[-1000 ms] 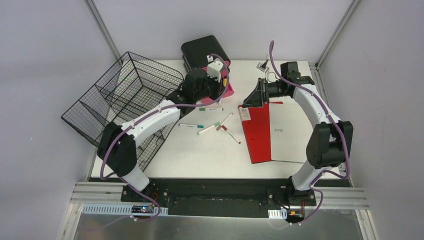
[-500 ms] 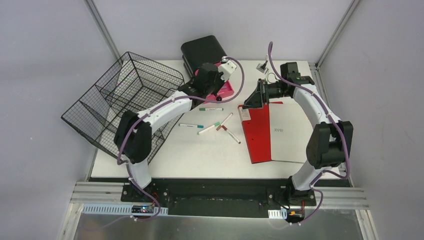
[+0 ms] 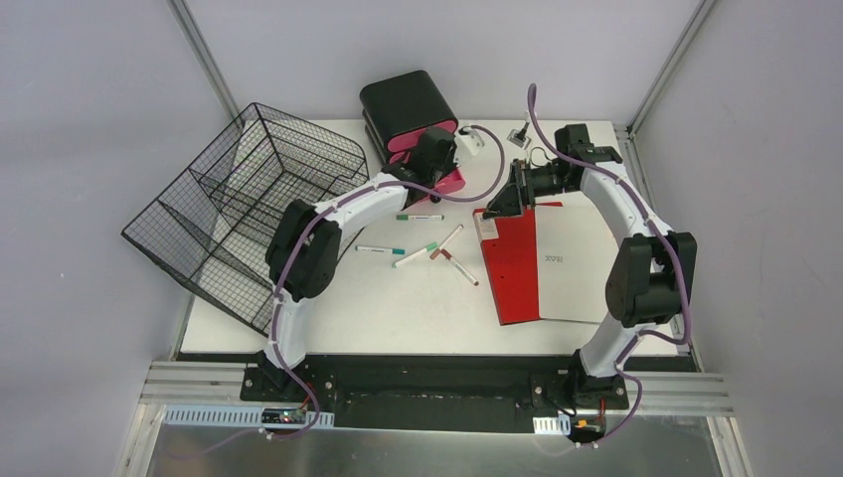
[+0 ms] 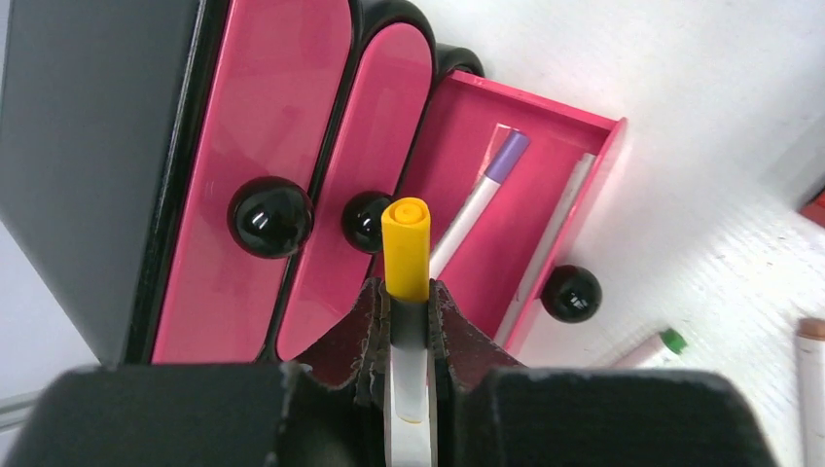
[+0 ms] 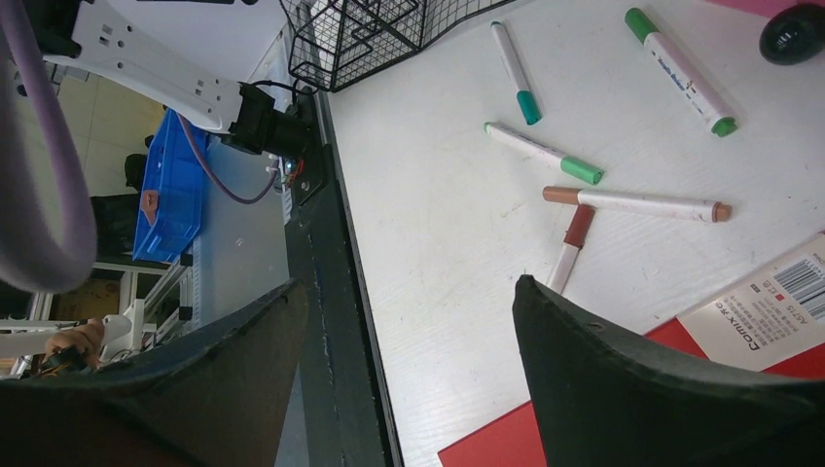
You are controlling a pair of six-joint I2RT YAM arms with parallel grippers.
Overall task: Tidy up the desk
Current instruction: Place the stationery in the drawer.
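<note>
Work on the white desk (image 3: 398, 308) is seen from above, with a wire basket (image 3: 239, 199) tilted at its left edge. Just right of the basket, the left arm reaches to the far side, where a black drawer box (image 3: 403, 99) stands with its bottom pink drawer (image 4: 511, 224) pulled out. A purple-capped marker (image 4: 506, 156) already lies inside. The step in hand appears to be adding a second pen. To do it well, the arm would likely need to carry the pen fully over the tray, turn it along the tray's length beside the purple one, and let go only when low, keeping away from the round black knobs on the two closed drawers above. The left gripper (image 4: 404, 297) is clenched on a yellow-capped marker (image 4: 406, 248), pinching the barrel just below the cap, which points at the drawer fronts. Nearer the middle of the desk, loose markers (image 3: 415, 255) lie scattered and apparently await the same trip. To their right rests a red-and-white notebook (image 3: 517, 268), flat near the desk's right side. The right gripper (image 5: 404, 287) hovers over the notebook's far left corner with its jaws spread wide, holding nothing and touching nothing that the views show.
</note>
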